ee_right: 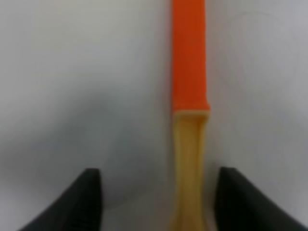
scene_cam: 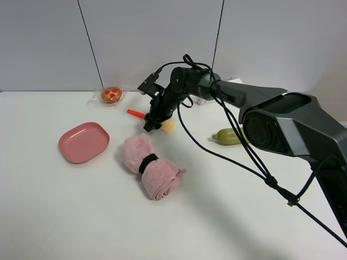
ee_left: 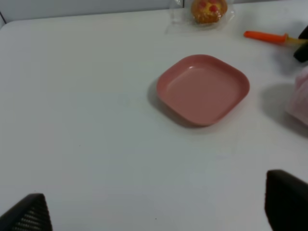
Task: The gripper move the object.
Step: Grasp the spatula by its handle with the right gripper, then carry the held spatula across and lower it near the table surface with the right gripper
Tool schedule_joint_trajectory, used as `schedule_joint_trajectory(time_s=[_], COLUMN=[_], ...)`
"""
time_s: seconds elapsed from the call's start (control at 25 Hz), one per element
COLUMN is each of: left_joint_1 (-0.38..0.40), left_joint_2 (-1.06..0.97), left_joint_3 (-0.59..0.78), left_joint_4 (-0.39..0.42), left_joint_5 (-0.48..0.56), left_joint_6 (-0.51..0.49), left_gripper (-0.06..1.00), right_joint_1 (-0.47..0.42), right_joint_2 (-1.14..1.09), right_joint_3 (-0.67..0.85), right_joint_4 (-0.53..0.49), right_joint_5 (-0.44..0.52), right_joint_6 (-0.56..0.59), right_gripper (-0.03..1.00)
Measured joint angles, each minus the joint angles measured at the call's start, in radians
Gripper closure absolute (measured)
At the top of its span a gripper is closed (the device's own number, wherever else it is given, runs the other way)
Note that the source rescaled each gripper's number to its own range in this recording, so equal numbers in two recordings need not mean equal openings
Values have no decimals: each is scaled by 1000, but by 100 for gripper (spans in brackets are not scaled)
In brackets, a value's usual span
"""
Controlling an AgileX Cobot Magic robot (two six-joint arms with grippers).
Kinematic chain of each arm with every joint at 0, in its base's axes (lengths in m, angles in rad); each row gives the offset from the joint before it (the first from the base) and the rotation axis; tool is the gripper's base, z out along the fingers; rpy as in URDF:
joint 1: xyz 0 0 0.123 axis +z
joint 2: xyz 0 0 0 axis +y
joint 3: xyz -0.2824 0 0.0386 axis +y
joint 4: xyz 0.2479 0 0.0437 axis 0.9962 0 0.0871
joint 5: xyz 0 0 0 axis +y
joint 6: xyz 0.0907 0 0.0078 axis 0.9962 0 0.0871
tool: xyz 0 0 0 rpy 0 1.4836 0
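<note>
I'm working over a white tabletop (scene_cam: pixel 65 216). On my left wrist feed the left gripper (ee_left: pixel 156 209) hangs above the near left part of it, its two dark tips wide apart with nothing between them.

Nearest the front edge lies a rolled pink towel (scene_cam: pixel 152 165) cinched by a black band. The pink plate (scene_cam: pixel 84 142) sits beside it toward the left edge, apart from it. A green-and-yellow toy corn cob (scene_cam: pixel 227 136) lies further back toward the right edge, partly behind the right arm's dark housing. Close to the back edge, left of centre, is a tart (scene_cam: pixel 111 95) in clear wrapping. Behind the table stands a plain pale grey wall (scene_cam: pixel 49 43) with two thin dark lines running up it.

The toy spatula (scene_cam: pixel 136 113) lies flat on the tabletop between the towel and the tart, its red-orange handle pointing toward the tart and its pale yellow blade toward the corn. The right gripper (scene_cam: pixel 153 122) is down over its middle.

On my right wrist feed the fingers (ee_right: pixel 82 204) stand partly open on either side of the pale yellow neck, just past where the handle ends. Bare table shows between one finger and the neck. The other finger is just beside the neck, and I can't tell whether it touches. I see no grip on the spatula.
</note>
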State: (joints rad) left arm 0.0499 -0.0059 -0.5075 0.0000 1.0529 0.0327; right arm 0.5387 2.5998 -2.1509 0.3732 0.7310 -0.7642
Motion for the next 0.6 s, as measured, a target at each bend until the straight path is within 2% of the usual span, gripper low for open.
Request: schedule_joint_trajectory(time_s=[0.04, 0.16, 0.2, 0.24, 0.4, 0.6], left_joint_1=[0, 0, 0, 0, 0, 0], left_joint_2=[0, 0, 0, 0, 0, 0], left_joint_3=[0, 0, 0, 0, 0, 0], left_joint_4=[0, 0, 0, 0, 0, 0], left_joint_5=[0, 0, 0, 0, 0, 0], left_joint_6=[0, 0, 0, 0, 0, 0], left_gripper=[-6, -6, -6, -6, -6, -6], right_joint_1=[0, 0, 0, 0, 0, 0], right_joint_2=[0, 0, 0, 0, -19, -125], right_joint_3=[0, 0, 0, 0, 0, 0], right_joint_4=[0, 2, 2, 2, -9, -73], right_joint_5=[0, 4, 4, 4, 44, 235], right_joint_6=[0, 4, 13, 29, 66, 74], right_gripper=[58, 87, 92, 95, 96, 96])
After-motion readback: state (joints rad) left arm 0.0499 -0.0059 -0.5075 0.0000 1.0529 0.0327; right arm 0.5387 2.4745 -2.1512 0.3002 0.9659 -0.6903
